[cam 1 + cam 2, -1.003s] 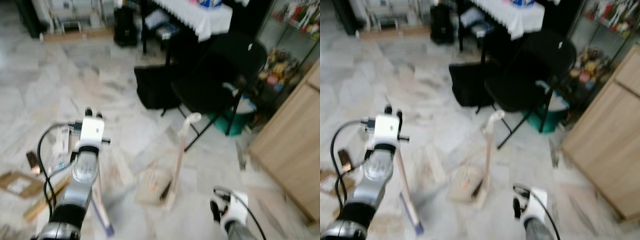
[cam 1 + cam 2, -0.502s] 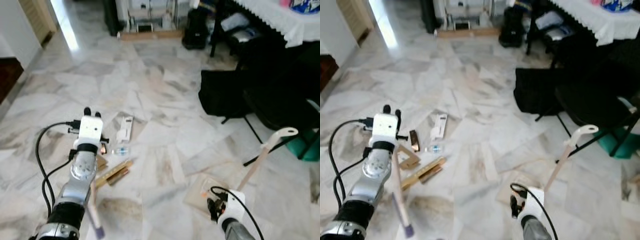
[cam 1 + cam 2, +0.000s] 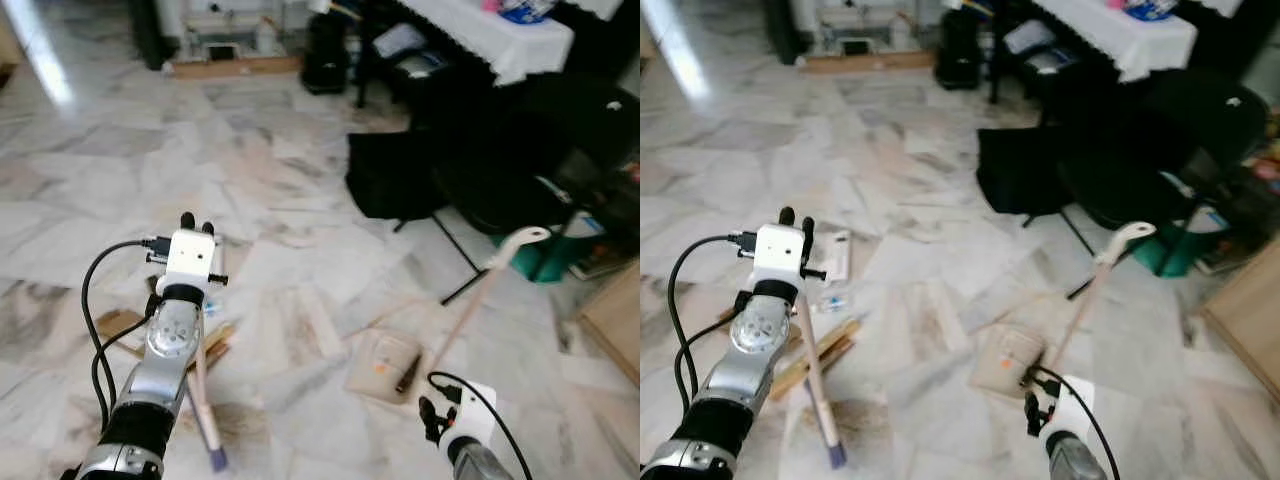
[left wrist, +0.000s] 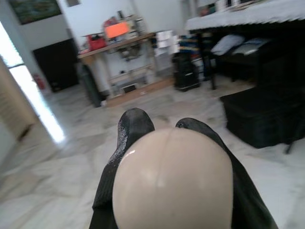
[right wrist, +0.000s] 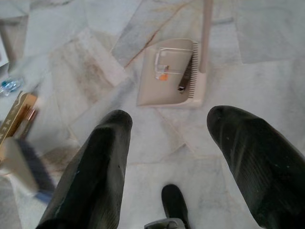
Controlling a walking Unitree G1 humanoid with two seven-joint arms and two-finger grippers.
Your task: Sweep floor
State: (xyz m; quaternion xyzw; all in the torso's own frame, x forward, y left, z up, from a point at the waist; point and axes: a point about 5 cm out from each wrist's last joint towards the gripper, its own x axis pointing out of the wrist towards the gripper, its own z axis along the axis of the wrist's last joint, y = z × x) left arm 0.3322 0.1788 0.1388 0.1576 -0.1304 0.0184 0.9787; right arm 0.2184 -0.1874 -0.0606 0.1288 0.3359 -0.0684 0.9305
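One beige broom — purple-tipped — sits clamped in left gripper jaws; right gripper jaws apart.

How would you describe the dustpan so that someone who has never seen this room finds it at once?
Start at the black folding chair by the white-clothed table. On the marble floor in front of it lies a beige dustpan, its long pale handle slanting up towards the chair; nothing else there has one.

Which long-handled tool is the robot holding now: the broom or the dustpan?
The broom: the left gripper grips its handle. The dustpan stands alone on the floor.
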